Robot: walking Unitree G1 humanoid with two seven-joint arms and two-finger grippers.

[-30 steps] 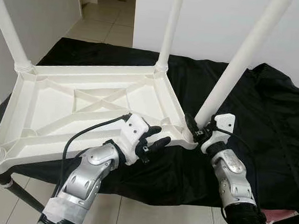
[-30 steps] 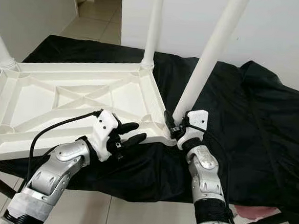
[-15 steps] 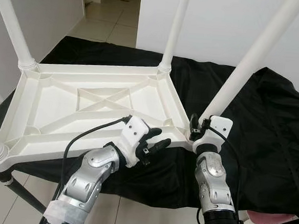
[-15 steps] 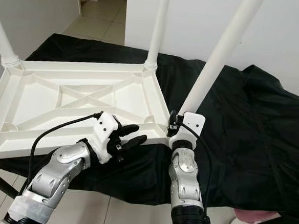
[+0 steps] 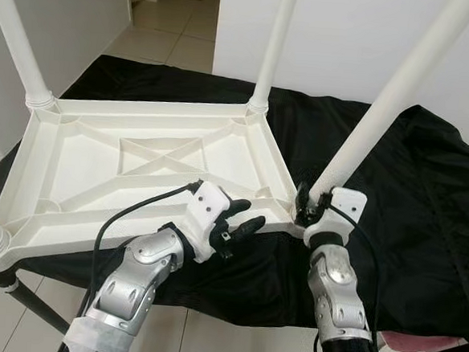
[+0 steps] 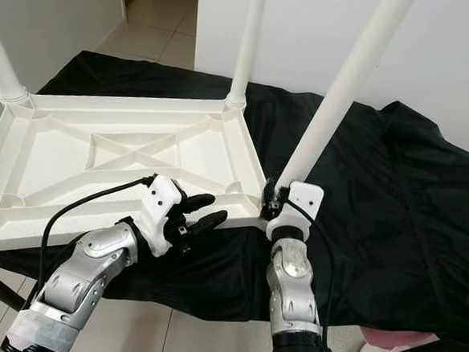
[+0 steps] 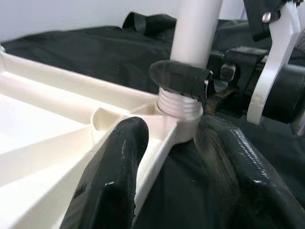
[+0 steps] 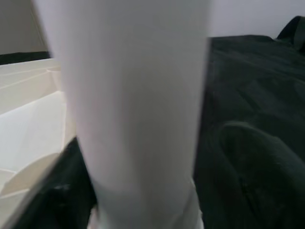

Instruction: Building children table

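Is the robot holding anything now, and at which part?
The right claw grips the white table leg near its threaded base. The left claw is open around the tabletop edge.

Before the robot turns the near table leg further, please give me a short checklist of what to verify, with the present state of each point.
1. Right tool closed around the near leg at its base: ok.
2. Leg's threaded end sits in the corner socket: ok, but some thread shows, so it is likely not fully screwed in.
3. Left tool steadies the tabletop edge: fingers open astride the rim; firm contact cannot tell.
4. Tabletop lies upside down on the black cloth: ok.
5. Other legs, such as the far one, stand upright: ok.
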